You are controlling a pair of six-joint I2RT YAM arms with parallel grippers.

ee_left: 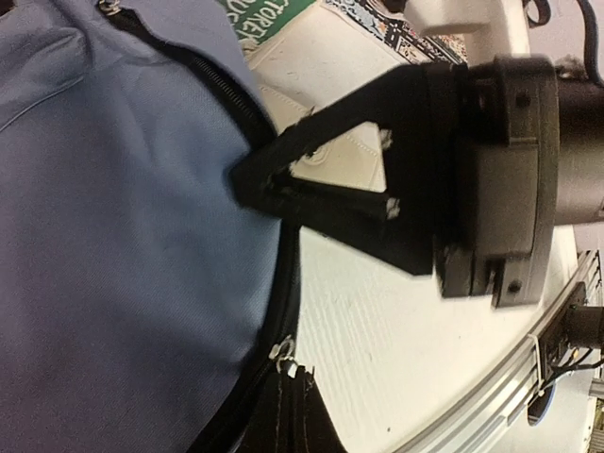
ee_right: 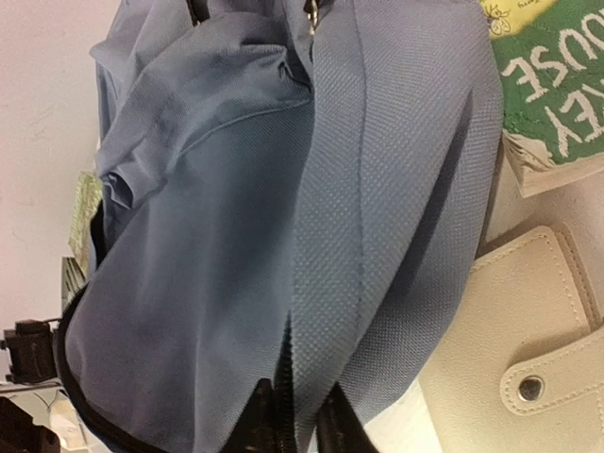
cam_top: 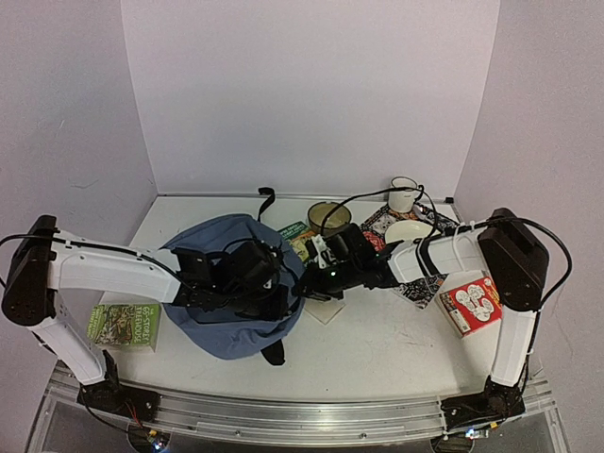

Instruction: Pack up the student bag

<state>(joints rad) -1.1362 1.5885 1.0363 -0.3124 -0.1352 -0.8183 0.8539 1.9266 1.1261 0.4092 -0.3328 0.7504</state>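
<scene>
The student bag (cam_top: 219, 326) is a slate-blue backpack lying flat at the table's centre left. My left gripper (cam_top: 283, 286) reaches over it from the left. In the left wrist view my left gripper (ee_left: 291, 376) is shut at the student bag's (ee_left: 123, 236) black zip edge, with a small silvery ring at the tips. My right gripper (cam_top: 306, 281) comes in from the right and, in the left wrist view, my right gripper (ee_left: 247, 179) meets that same edge higher up. In its own view my right gripper (ee_right: 300, 420) is shut on a fold of the student bag (ee_right: 236, 236) with a zip line in it.
A green book (cam_top: 124, 324) lies front left; another green book (cam_top: 296, 235) sits behind the bag. A cream wallet (ee_right: 528, 359) lies just right of it. An olive bowl (cam_top: 327, 217), white mug (cam_top: 403, 193), white bowl (cam_top: 409, 231), patterned book (cam_top: 420, 288) and red box (cam_top: 469, 304) crowd the right.
</scene>
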